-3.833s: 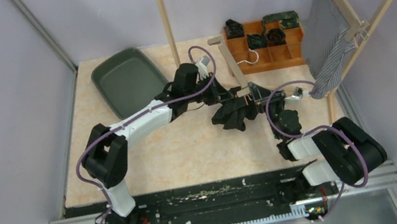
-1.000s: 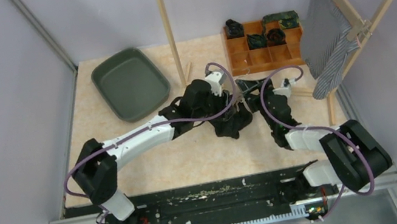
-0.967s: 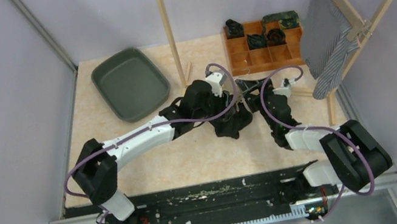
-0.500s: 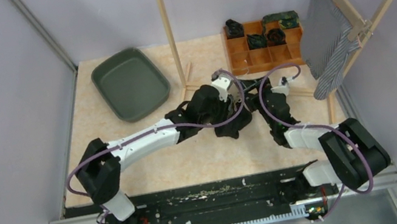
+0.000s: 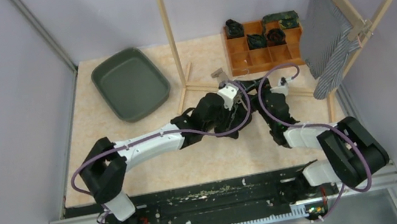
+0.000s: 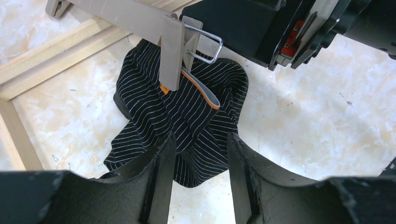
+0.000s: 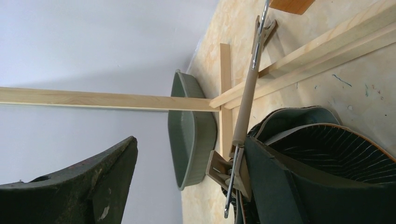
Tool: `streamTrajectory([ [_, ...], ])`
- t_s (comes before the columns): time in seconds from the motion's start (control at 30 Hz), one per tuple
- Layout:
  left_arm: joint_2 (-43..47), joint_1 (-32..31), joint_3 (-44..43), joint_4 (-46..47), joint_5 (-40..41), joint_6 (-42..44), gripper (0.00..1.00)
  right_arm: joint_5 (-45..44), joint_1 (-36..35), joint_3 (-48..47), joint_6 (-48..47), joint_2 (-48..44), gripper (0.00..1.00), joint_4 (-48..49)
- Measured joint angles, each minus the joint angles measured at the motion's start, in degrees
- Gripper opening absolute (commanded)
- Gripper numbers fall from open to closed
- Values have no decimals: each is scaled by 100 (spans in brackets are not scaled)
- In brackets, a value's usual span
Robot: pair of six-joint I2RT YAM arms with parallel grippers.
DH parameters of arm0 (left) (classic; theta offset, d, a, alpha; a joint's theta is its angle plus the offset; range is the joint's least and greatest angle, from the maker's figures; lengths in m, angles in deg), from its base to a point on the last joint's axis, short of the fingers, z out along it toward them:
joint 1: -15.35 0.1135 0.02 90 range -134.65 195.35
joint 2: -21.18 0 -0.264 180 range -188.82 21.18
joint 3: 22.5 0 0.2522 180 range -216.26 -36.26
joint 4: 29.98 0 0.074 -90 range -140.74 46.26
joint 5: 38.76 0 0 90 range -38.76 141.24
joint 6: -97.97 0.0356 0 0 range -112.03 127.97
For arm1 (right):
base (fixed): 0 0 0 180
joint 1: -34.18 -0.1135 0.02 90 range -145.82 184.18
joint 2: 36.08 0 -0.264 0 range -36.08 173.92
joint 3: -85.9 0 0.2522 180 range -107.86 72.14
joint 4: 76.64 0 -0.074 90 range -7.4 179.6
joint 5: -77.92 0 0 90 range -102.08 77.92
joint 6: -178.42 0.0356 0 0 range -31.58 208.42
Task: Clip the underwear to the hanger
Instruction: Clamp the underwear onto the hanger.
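**Top external:** left gripper (image 5: 238, 105) and right gripper (image 5: 252, 94) close together by the rack base (image 5: 199, 87).

**Left wrist:** striped underwear (image 6: 187, 116) pinched in the hanger (image 6: 121, 11) clip (image 6: 172, 56), lower fabric between the fingers (image 6: 161, 177); grasp not discernible.

**Right wrist:** jaws spread wide, grasping nothing.

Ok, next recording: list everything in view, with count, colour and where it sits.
underwear: one, black with thin white stripes, on the table under the hanger's clip
hanger: one, beige with metal clips, over the underwear
tray: one, dark green, far left
organiser box: one, orange-brown wood, far right, dark folded items in its back compartments
rack: one, pale wood with metal rail, far side
striped garment: one, grey, hung from the rail at right
table: one, beige marbled
left gripper: black, fingers either side of the underwear, grip unclear
right gripper: black, open, by the hanger
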Motion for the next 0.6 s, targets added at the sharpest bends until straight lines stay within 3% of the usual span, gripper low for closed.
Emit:
streamTrajectory([
  [0.6,-173,-2,-39,267,81,348,47,103,0,-63,7,92,83,35],
])
